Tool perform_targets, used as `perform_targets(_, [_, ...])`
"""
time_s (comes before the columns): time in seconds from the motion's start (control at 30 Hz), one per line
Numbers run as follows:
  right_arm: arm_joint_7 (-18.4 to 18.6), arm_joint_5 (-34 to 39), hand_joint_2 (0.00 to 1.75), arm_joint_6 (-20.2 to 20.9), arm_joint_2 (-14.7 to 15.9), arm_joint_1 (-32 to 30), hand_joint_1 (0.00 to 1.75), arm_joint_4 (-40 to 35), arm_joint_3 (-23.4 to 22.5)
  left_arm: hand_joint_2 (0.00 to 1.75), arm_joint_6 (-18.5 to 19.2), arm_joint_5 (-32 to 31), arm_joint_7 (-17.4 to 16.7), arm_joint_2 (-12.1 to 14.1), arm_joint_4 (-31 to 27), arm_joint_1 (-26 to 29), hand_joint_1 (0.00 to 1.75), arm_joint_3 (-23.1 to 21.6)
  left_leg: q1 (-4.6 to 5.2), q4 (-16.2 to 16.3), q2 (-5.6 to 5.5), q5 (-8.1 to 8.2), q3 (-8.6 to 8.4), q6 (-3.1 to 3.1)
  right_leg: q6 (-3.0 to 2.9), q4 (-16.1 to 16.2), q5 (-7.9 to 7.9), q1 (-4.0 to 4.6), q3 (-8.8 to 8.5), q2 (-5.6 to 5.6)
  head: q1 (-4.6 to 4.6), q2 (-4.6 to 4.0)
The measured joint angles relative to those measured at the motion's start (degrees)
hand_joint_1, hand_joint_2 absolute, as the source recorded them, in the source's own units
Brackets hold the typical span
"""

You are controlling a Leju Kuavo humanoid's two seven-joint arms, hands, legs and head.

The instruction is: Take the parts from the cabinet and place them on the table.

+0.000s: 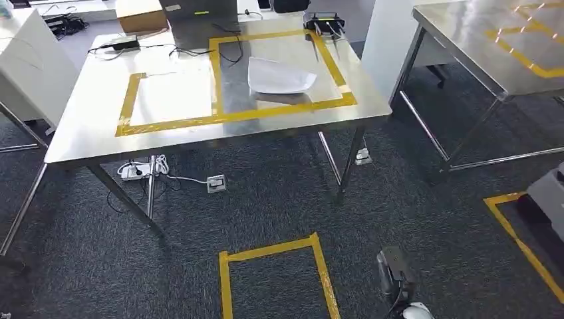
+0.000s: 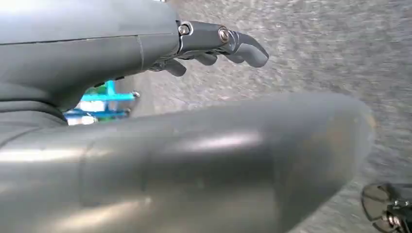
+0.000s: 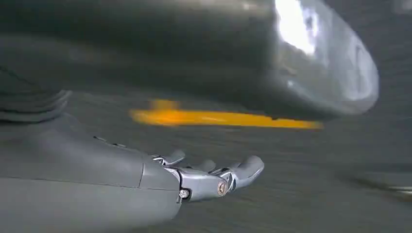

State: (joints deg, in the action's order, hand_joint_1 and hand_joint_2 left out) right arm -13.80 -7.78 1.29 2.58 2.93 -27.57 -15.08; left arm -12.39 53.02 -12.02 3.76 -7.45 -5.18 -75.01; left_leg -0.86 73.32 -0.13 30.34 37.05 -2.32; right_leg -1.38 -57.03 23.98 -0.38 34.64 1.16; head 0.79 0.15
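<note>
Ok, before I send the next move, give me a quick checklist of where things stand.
1. Left hand empty: ok, fingers apart over carpet.
2. Right hand empty: ok, holds nothing.
3. Steel table ahead: ok.
4. Free space in the table's yellow tape frame: ok, beside the white part.
5. Cabinet located: cannot tell.
6. Path: not ok, power strip and cables under the table.

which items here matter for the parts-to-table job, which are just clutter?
Job:
steel table with yellow tape outlines
white bagged part lying in the right outline
left robot hand and right robot hand, both holding nothing

Clutter:
power strip on the floor
cardboard box
second steel table
</note>
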Motion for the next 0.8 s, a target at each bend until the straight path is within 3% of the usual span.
perform_targets(0.03, [3.4,-0.2,0.0,-0.9,0.0,-0.2,0.0,2.3,-0.5,0.0,1.0,-0.5,-0.5,0.0,0.0,0.0,0.0,0.0,-0.26,-3.7,-0.01,-1.38,-3.13,-0.27,0.37,-0.6,-0.36,-0.27,1.02,-0.05,0.0,0.02])
perform_targets(0.07, [6.9,-0.6,0.0,-2.1,-0.1,-0.4,0.0,4.4,-0.9,0.0,1.9,-0.8,-1.1,0.0,-0.1,-0.2,0.0,-0.2,-0.63,-8.9,-0.14,-0.84,-7.29,-0.6,0.81,-1.3,-0.73,-0.51,2.03,-0.1,0.0,0.02])
perform_targets(0.1, [10.8,-0.7,0.0,-3.4,-0.1,-0.7,0.0,6.2,-1.3,0.0,2.7,-1.2,-1.4,-0.2,-0.4,-0.5,0.0,-0.4,-0.36,-13.9,-0.57,2.09,-10.49,-0.9,1.21,-1.9,-1.0,-0.38,2.85,-0.22,-0.11,0.02])
perform_targets(0.13, [14.2,-1.0,0.0,-4.8,-0.2,-1.1,0.0,7.8,-1.6,0.0,3.0,-1.4,-1.7,-0.2,-0.4,-0.6,0.0,-0.5,0.1,-13.7,-1.02,1.99,-9.74,0.55,1.71,-2.1,-1.52,-0.36,2.85,-0.22,0.24,0.02])
perform_targets(0.23, [21.2,-0.4,0.0,-8.1,-0.4,-2.0,0.0,11.4,-2.6,0.0,3.0,-0.4,-1.0,-0.7,-0.6,-0.4,0.0,-0.8,0.24,-14.0,-0.64,1.12,-8.38,2.23,2.88,-1.5,-3.3,-0.7,3.26,-0.44,0.11,0.02])
perform_targets(0.27, [22.1,0.2,1.75,-8.7,-0.5,-2.3,0.0,12.3,-3.2,0.0,2.9,-0.1,-0.8,-0.9,-0.6,-0.7,0.0,-0.8,0.1,-14.0,-0.16,0.35,-7.56,2.93,3.15,-2.1,-2.2,-0.84,3.94,-0.69,0.18,0.02])
perform_targets(0.33, [22.9,1.3,1.75,-9.4,-0.8,-2.8,0.0,13.4,-4.3,0.0,2.9,0.1,-0.6,-1.2,-0.7,-0.7,0.0,-0.8,0.15,-14.0,0.05,-1.15,-5.72,3.52,3.3,-8.0,6.03,-0.78,5.79,-0.73,0.2,0.02])
perform_targets(0.37, [22.9,1.6,1.75,-9.4,-0.9,-2.8,0.0,13.8,-4.8,0.0,2.9,0.1,-0.7,-1.2,-0.6,-0.7,0.0,-0.8,0.27,-14.0,0.26,-1.85,-4.86,3.63,3.37,-12.3,9.31,-0.68,6.61,-0.78,0.24,0.02])
perform_targets(0.4, [22.7,2.1,1.75,-9.4,-1.0,-2.7,0.0,14.2,-5.3,0.0,3.2,0.0,-1.2,-1.3,-0.6,-0.7,0.0,-0.8,0.43,-14.0,0.44,-2.56,-4.27,3.73,3.35,-16.2,11.42,-0.64,7.16,-0.79,0.26,0.02])
perform_targets(0.43, [22.5,2.5,1.75,-9.4,-1.1,-2.7,0.0,14.4,-5.9,0.0,3.6,-0.5,-1.7,-1.3,-0.6,-0.7,0.0,-0.8,0.58,-13.9,0.51,-3.31,-3.19,3.79,3.25,-18.9,11.77,-0.58,6.98,-0.81,0.26,0.02])
perform_targets(0.47, [22.2,2.6,1.75,-9.1,-1.3,-2.7,0.0,14.7,-6.4,0.0,4.2,-1.0,-2.4,-1.3,-0.6,-0.7,0.0,-0.8,0.72,-13.7,0.54,-4.12,-2.1,3.76,3.04,-19.4,10.16,-0.48,5.67,-0.82,0.26,0.02])
perform_targets(0.5, [21.8,2.6,1.75,-8.6,-1.5,-2.7,0.0,14.8,-6.9,0.0,4.7,-1.6,-3.0,-1.4,-0.6,-0.7,0.0,-0.9,0.8,-13.6,0.55,-4.77,-1.19,3.65,2.74,-17.5,8.01,-0.36,3.2,-0.84,0.26,0.02])
perform_targets(0.53, [21.4,2.5,1.75,-8.3,-1.7,-2.6,0.0,14.9,-7.1,0.0,4.9,-1.8,-3.4,-1.4,-0.6,-0.8,0.0,-1.3,0.85,-13.5,0.55,-5.38,-0.43,3.53,2.33,-13.5,6.19,-0.17,-0.35,-0.84,0.26,0.02])
perform_targets(0.57, [20.9,2.4,1.75,-8.1,-1.9,-2.5,0.0,14.9,-7.2,0.0,5.0,-2.0,-3.5,-1.4,-0.6,-0.8,0.0,-1.5,0.88,-13.5,0.54,-5.96,0.14,3.38,1.83,-8.3,5.87,0.04,-4.39,-0.93,0.26,0.02])
perform_targets(0.6, [20.5,2.1,1.75,-8.0,-2.0,-2.1,0.0,14.9,-7.3,0.0,4.8,-2.0,-3.4,-1.5,-0.7,-1.0,0.0,-1.6,0.87,-13.4,0.59,-6.52,0.39,3.16,1.09,-2.7,8.41,0.33,-7.99,-0.99,0.28,0.02])
perform_targets(0.63, [20.0,2.0,1.75,-8.1,-2.1,-1.9,0.0,15.0,-7.4,0.0,4.4,-1.6,-2.8,-1.4,-0.7,-1.0,0.0,-1.6,0.96,-13.5,0.65,-7.04,0.5,2.75,1.14,-0.2,8.95,0.55,-9.3,-0.96,0.14,0.02])
perform_targets(0.73, [20.4,1.4,1.75,-9.8,-2.6,-1.4,0.0,15.4,-7.6,0.0,3.6,-0.9,-1.0,-1.0,-0.7,-1.3,0.0,-1.6,0.66,-14.6,0.67,-9.1,0.45,1.6,0.23,0.0,7.42,0.9,-7.86,-1.01,0.37,0.02])
perform_targets(0.77, [20.7,1.0,1.75,-10.3,-2.9,-1.3,0.0,15.7,-7.6,0.0,3.4,-0.6,-0.8,-0.6,-0.5,-1.4,0.0,-1.6,0.59,-14.4,0.57,-8.76,0.77,1.23,-0.3,0.6,6.32,0.36,-7.5,-0.65,0.37,0.02])
perform_targets(0.8, [21.0,0.3,1.75,-10.9,-3.0,-1.1,0.0,15.7,-7.6,0.0,3.4,-0.4,-0.6,-0.5,-0.5,-1.4,0.0,-1.6,0.59,-13.3,0.37,-6.12,1.53,0.94,-0.85,0.7,5.68,0.38,-6.81,-0.57,0.33,0.02])
